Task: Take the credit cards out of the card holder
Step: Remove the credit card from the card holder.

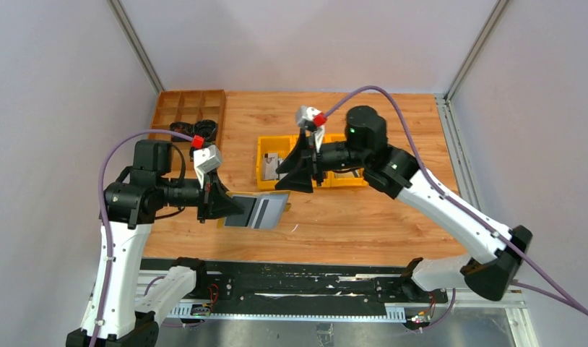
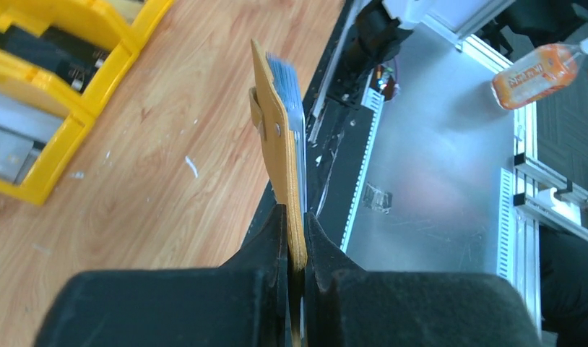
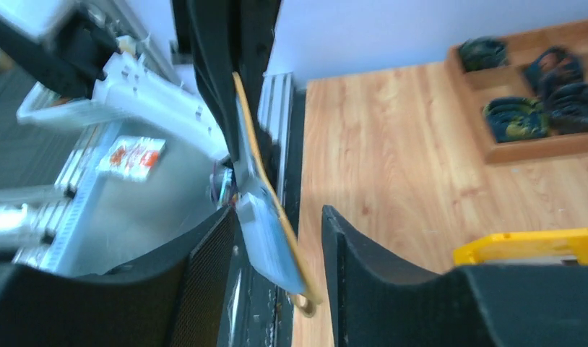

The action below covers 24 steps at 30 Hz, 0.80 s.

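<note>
— Where's the wallet?

— The left gripper [image 1: 232, 206] has it. Its jaws are pinched tight on one end of the yellow wallet [image 1: 266, 210], and it holds it up off the table [image 1: 392, 217], over the middle.

— And the other arm?

— The right gripper [image 3: 277, 215] sits just beside it. Its fingers stand apart, and the wallet's free end shows in the gap between them. I can't tell if either finger touches it.

— Any cards out?

— A grey card [image 2: 6, 148] lies flat in the yellow bin [image 2: 60, 155] further back on the table. The wallet's mouth shows a stack of thin grey-blue edges, but I can't tell cards from pleats there.
</note>
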Motion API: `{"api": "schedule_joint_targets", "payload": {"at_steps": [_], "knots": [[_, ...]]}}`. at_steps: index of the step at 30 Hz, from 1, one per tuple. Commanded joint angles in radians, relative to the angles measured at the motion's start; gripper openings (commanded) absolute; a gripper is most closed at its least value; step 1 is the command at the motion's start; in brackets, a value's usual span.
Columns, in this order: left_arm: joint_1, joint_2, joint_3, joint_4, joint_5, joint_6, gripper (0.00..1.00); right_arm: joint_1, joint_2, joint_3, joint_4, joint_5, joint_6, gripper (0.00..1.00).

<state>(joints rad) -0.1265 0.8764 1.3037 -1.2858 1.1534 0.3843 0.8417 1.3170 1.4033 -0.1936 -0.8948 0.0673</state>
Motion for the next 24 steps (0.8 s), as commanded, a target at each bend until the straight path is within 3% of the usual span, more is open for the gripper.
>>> {"api": "schedule_joint_targets", "payload": {"at_steps": [1,6,12,24], "knots": [[0.004,0.045,0.038,0.009,-0.109,-0.067,0.00,-0.011,-0.135,-0.120,0.379,0.183,0.310,0.52],[0.010,0.051,0.038,0.107,-0.186,-0.156,0.00,0.040,-0.162,-0.235,0.564,0.157,0.495,0.47],[0.010,-0.030,-0.024,0.306,-0.200,-0.337,0.00,0.102,-0.093,-0.297,0.669,0.163,0.629,0.38],[0.010,-0.061,-0.056,0.368,-0.032,-0.421,0.00,0.109,0.021,-0.272,0.689,0.134,0.660,0.34]]}}
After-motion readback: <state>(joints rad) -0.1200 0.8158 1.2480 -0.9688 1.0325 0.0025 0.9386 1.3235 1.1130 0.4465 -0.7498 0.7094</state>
